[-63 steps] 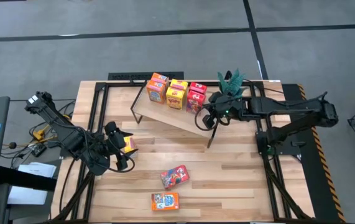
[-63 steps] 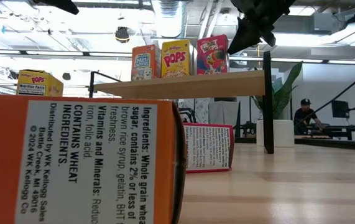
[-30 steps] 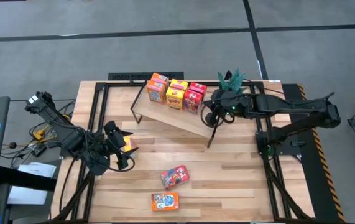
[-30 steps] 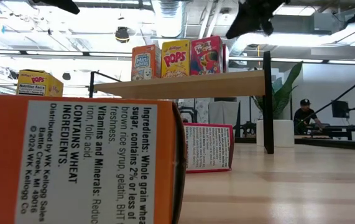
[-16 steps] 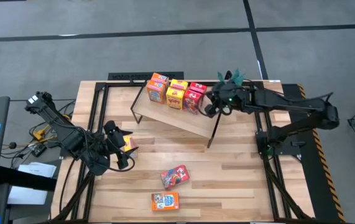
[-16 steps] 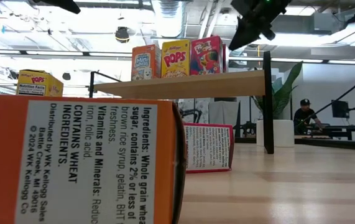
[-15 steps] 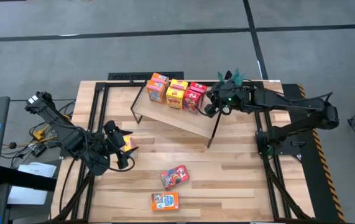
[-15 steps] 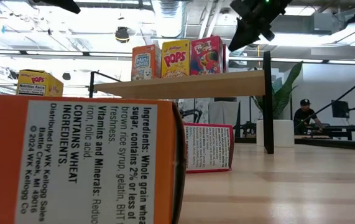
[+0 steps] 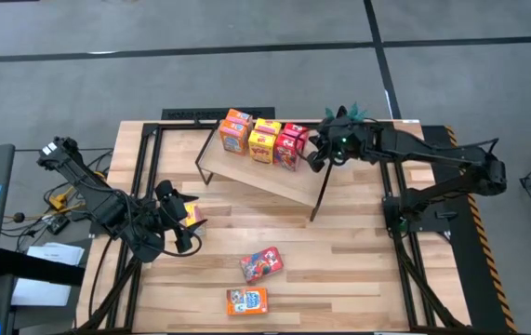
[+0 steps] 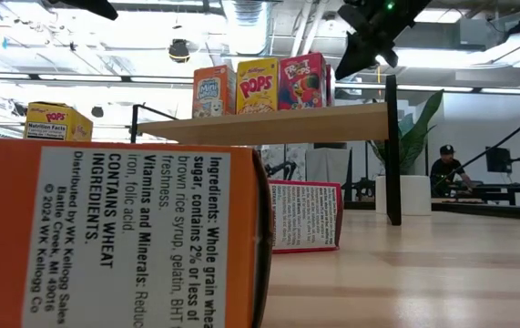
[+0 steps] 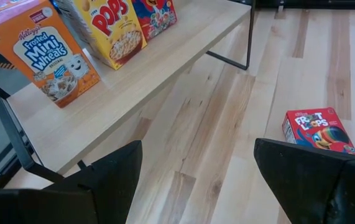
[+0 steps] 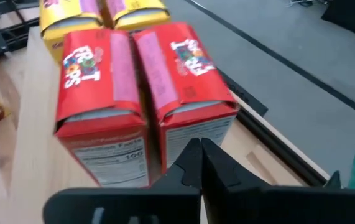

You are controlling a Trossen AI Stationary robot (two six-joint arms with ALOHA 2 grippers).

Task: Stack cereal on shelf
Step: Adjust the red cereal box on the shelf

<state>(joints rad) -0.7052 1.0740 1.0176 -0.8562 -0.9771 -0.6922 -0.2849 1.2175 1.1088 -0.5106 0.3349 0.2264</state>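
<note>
**Q:** High view, stage of the task: how much cereal stood on the shelf [image 9: 267,179]?

**A:** Six boxes stood upright along the back of its board, in two rows. An orange pair [image 9: 236,129] was at one end and a yellow pair [image 9: 265,137] in the middle. A red pair [image 9: 292,142] was at the end nearest the right arm. The front of the board was bare.

**Q:** What was not yet on the shelf?

**A:** Three boxes, all on the table [image 9: 358,270] in front of the shelf. A single yellow box [image 9: 192,215] stood upright off the shelf's orange end. A red box [image 9: 261,263] lay flat farther out, and an orange box [image 9: 246,301] lay flat beyond it, farthest from the shelf.

**Q:** How did each claw stand?

**A:** The right claw [image 12: 198,148] had its fingers pressed together and held nothing. It was at the shelf's red end with its tips close against the red pair. Whether it touched them could not be told. The left claw [image 9: 179,228] had its fingers wide apart and empty. It was well above the table in front of the shelf, just beside the single yellow box.

**Q:** How far along was the task, then?

**A:** About two thirds, by this count of six boxes placed and three to go. The single yellow box looked the likeliest next pick for the left claw. The two flat boxes would probably need standing up once placed.
</note>
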